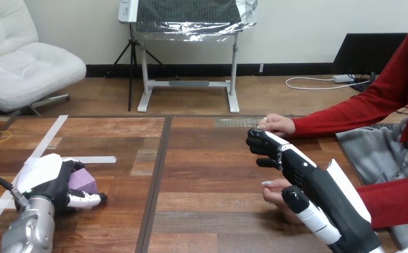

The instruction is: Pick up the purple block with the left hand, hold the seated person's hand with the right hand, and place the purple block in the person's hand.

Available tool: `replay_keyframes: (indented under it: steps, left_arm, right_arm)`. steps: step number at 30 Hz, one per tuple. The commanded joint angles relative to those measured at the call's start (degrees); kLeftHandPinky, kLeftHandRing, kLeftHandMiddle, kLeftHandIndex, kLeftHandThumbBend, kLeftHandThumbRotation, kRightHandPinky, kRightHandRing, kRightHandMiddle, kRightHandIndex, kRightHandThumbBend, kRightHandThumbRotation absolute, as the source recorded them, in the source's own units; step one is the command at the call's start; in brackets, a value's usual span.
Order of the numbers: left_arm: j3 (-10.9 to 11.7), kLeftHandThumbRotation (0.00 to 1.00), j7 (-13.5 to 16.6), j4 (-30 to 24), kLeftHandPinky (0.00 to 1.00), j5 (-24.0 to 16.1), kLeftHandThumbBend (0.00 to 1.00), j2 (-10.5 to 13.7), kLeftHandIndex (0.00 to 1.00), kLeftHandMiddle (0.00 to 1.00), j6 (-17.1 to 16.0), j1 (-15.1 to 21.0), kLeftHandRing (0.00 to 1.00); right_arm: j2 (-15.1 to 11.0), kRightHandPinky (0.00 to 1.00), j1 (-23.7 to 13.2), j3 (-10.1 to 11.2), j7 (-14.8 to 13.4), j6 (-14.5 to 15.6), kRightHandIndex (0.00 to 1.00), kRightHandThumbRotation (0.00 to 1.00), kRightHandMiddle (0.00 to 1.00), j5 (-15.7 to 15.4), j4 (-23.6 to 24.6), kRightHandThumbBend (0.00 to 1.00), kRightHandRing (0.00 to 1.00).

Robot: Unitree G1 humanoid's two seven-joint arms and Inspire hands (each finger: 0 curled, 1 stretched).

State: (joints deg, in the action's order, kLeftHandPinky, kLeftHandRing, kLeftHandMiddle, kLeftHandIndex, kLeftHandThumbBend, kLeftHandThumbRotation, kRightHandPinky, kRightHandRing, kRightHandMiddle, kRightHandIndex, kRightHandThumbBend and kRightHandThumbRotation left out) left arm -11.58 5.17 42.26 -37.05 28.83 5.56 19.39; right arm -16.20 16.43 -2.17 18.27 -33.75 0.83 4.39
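Observation:
The purple block (82,182) rests on the wooden table (207,158) at the near left. My left hand (46,179) lies over it, fingers curled around its far side and thumb (86,200) along its near side. My right hand (296,168) reaches in from the lower right, its fingers (262,145) relaxed and pointing away from me. The person's nearer hand (273,193) lies on the table beside my right thumb (309,213), partly hidden by the palm; no finger wraps it. The person's farther hand (278,124) rests just beyond my right fingertips.
White tape strips (93,159) cross the table's left part, and a thin yellow ring (1,137) lies at the far left. A dark seam (157,179) splits the tabletop. The person's red sleeves (349,113) come in from the right.

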Motion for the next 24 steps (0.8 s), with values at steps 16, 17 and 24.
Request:
replay_keyframes:
  steps: [16,17,24]
  left_arm:
    - [-0.37,0.11,-1.15,-5.93,0.51,0.81,0.81,-0.48,0.67,0.68,3.83,4.39,0.63]
    - [-0.29,0.09,-0.90,-5.90,0.49,0.92,0.81,-0.54,0.66,0.66,3.69,4.35,0.61]
    - [0.46,0.01,1.95,-5.03,0.28,2.04,0.75,-1.05,0.55,0.45,1.68,4.03,0.36]
  right_arm:
    - [-0.52,0.83,-2.57,0.87,-0.05,-0.53,0.88,1.00,0.88,0.71,3.59,0.87,0.87]
    - [-0.56,0.83,-2.57,0.88,-0.03,-0.53,0.88,1.00,0.88,0.71,3.59,0.87,0.87]
    - [-0.69,0.83,-2.49,0.98,0.08,-0.61,0.89,1.00,0.88,0.90,3.59,0.86,0.88]
